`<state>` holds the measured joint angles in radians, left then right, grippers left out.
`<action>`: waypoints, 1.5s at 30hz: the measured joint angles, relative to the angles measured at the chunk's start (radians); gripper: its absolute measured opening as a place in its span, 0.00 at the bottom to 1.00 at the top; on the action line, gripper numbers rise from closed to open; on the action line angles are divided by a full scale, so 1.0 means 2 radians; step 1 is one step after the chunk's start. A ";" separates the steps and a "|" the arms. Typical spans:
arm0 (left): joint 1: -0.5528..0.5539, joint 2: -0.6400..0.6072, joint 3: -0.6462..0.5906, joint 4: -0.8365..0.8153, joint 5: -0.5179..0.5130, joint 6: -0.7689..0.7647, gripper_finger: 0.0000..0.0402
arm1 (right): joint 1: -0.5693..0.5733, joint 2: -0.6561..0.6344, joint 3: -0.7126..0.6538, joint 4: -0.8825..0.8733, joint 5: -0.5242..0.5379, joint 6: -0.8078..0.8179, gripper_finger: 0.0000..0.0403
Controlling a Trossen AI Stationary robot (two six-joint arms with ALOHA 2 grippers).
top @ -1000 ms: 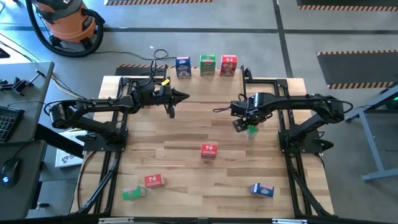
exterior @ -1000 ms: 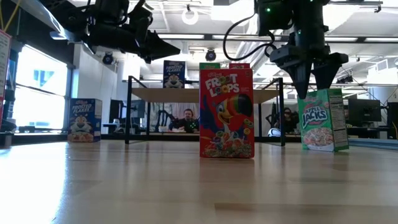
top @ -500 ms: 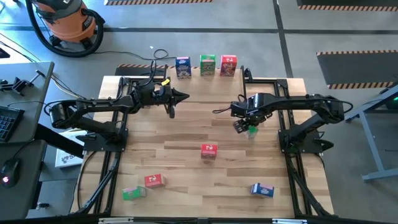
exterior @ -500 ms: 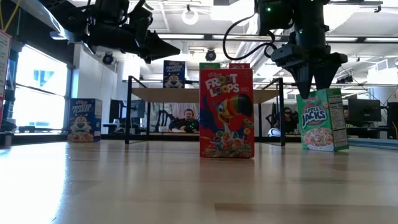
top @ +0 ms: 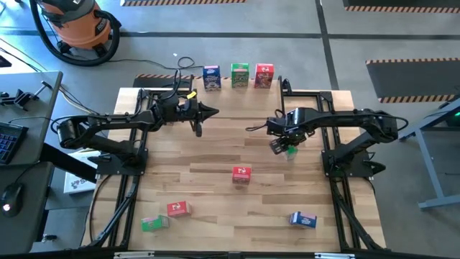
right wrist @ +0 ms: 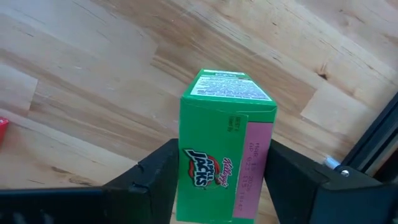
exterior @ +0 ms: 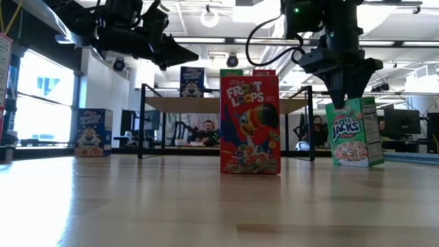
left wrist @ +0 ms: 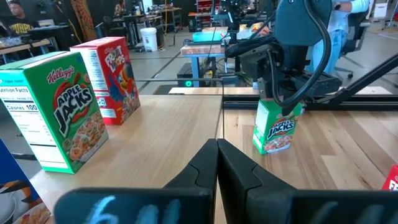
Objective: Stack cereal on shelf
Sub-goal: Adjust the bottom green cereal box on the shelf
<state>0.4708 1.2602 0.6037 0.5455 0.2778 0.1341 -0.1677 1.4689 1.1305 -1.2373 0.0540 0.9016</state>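
Three boxes (top: 237, 75) on shelf (top: 223, 85) at top centre; my right gripper (right wrist: 214, 186) pinching green box (right wrist: 224, 137) mid-right, left gripper (left wrist: 217, 163) pressed together, four loose boxes (top: 241, 174) left

We see an orange shop vac (top: 72, 25) on the floor off the table's (top: 215, 205) far left corner, and a keyboard (top: 8, 144) left of the table.

Grey concrete floor (top: 215, 36) around a light-wood bench (top: 215, 191). Orange shop vacuum (top: 75, 21) off one corner, dark desk (top: 21, 137) beside it. Bright window (exterior: 41, 96), ceiling lights, seated person (exterior: 206, 132) beyond.
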 joint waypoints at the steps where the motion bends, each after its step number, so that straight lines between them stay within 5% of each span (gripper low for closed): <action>1: 0.000 0.000 0.000 0.000 0.000 0.000 0.00 | 0.000 -0.001 0.000 0.000 -0.001 -0.003 0.47; 9: 0.012 0.000 0.000 -0.005 0.000 -0.001 0.00 | 0.000 -0.002 0.047 -0.010 -0.003 -0.047 0.46; 19: 0.026 0.000 0.000 -0.013 0.000 -0.005 0.00 | 0.000 0.010 0.226 -0.029 -0.001 -0.192 0.46; 33: 0.030 0.000 0.000 -0.012 0.000 -0.009 0.00 | -0.048 0.250 0.615 -0.166 0.043 -0.538 0.46; 38: 0.030 0.000 0.000 -0.013 0.000 -0.009 0.00 | -0.073 0.254 0.566 -0.121 0.062 -0.629 0.46; 45: 0.030 0.000 0.000 -0.014 0.000 -0.009 0.00 | -0.090 0.260 0.567 -0.115 0.077 -0.638 0.46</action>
<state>0.5301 1.2602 0.6037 0.5175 0.2781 0.1158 -0.3471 1.9896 2.2639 -1.4681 0.2078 -0.3752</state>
